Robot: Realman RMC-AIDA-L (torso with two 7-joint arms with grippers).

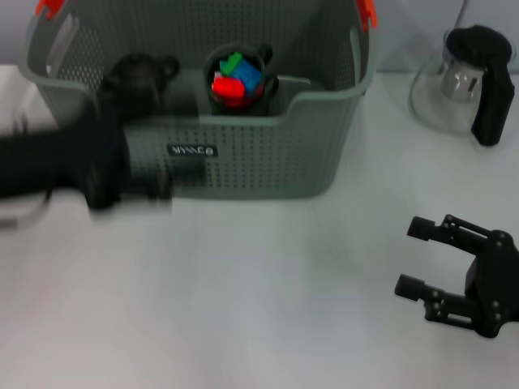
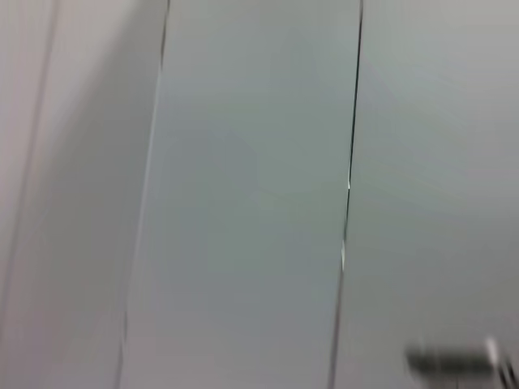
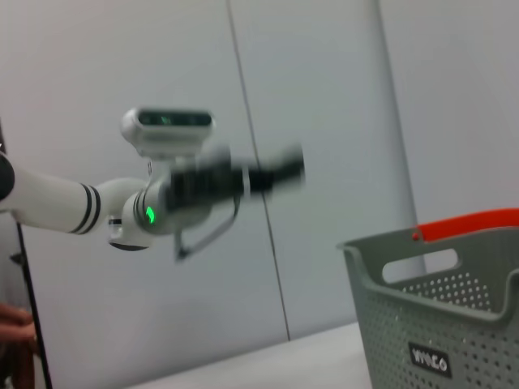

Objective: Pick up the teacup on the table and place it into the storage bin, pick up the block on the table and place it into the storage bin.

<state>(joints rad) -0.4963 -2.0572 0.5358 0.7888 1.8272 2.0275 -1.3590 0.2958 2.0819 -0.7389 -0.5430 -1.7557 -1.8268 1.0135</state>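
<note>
Teacup sitting inside storage bin, far centre of bench, colourful block tucked in cup. Left claw blurry over bin's left side, can't tell if open or shut, doesn't look like holding anything. Right claw near right above bench, spread wide, empty. Glass teapot far right.

pale panelled wall behind white table.
</note>
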